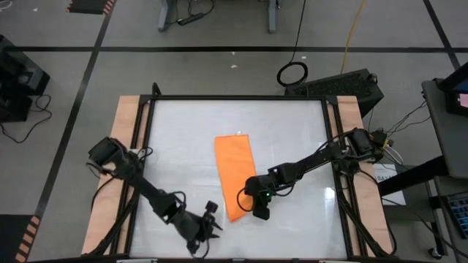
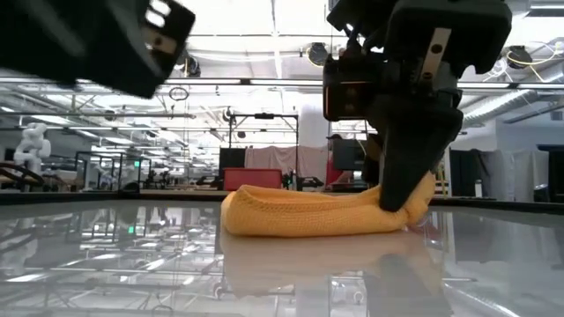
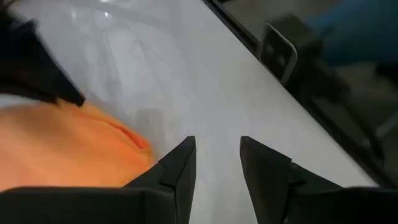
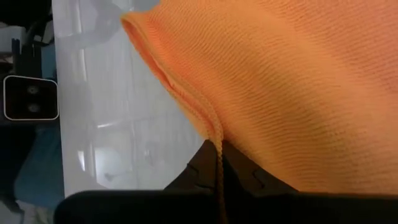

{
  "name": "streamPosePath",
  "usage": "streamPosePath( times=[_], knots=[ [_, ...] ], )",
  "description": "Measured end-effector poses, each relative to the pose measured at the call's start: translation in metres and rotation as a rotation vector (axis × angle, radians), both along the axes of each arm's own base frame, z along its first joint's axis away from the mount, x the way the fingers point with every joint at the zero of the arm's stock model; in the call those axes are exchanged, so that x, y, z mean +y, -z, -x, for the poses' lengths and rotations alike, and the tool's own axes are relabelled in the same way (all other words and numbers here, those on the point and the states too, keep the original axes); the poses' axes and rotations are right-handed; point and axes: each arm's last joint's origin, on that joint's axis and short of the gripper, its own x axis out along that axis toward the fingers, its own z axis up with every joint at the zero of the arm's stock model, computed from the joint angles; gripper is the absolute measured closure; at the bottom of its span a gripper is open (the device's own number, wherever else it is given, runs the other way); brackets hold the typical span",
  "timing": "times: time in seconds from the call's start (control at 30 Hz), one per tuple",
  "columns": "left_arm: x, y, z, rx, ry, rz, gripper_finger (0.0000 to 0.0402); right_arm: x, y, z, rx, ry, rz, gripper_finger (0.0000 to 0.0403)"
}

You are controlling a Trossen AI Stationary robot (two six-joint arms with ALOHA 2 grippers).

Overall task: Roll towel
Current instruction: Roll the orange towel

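One towel on the counter, two arms, two pincers, and that is the whole cast. The towel is bright orange, a long strip lying near the middle of the glossy white counter, running from the centre toward the near edge. The counter has a dark frame with pale wooden strips down each side. Around it there is grey floor crossed with black tape lines, a coiled cable lying beyond the far edge, and from table height a big workshop hall with ceiling lights, racks and a red cloth-covered bench far back.

Right pincer is down at the near end of the towel, on its right-hand corner. Its fingers are together with the orange fabric and a hem thread caught between them, clamped on the towel. From table height, the pincer presses into the towel right at the counter surface, and the cloth bulges up in a low hump beside it.

Left pincer sits near the front edge, just left of the towel's near end and not touching it. Its fingers stand apart with bare counter between them, and the towel's corner lies just to one side.
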Motion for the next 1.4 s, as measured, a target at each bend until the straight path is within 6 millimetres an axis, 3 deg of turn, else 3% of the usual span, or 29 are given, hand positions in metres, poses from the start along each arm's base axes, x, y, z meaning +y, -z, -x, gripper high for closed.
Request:
streamPosePath(
  times=[0.2,0.47,0.6,0.87,1.4],
  knots=[
    [-0.015,0.012,-0.012,-0.077,0.099,-0.104,0.0269,0.000,-0.001,-0.001,-0.004,0.008,-0.007,0.0402],
    [-0.005,0.028,-0.046,-0.035,0.110,-0.095,0.0269,0.001,-0.003,-0.003,-0.031,0.019,-0.022,0.0402],
    [0.006,0.033,-0.053,-0.008,0.087,-0.092,0.0269,0.001,-0.003,-0.004,-0.040,0.024,-0.027,0.0402],
    [0.023,0.043,-0.054,0.114,-0.013,-0.153,0.0269,0.001,-0.004,-0.005,-0.043,0.026,-0.027,0.0402],
    [0.026,0.044,-0.049,0.149,-0.050,-0.225,0.0269,0.013,-0.004,-0.001,-0.043,-0.012,-0.029,0.0399]
  ],
)
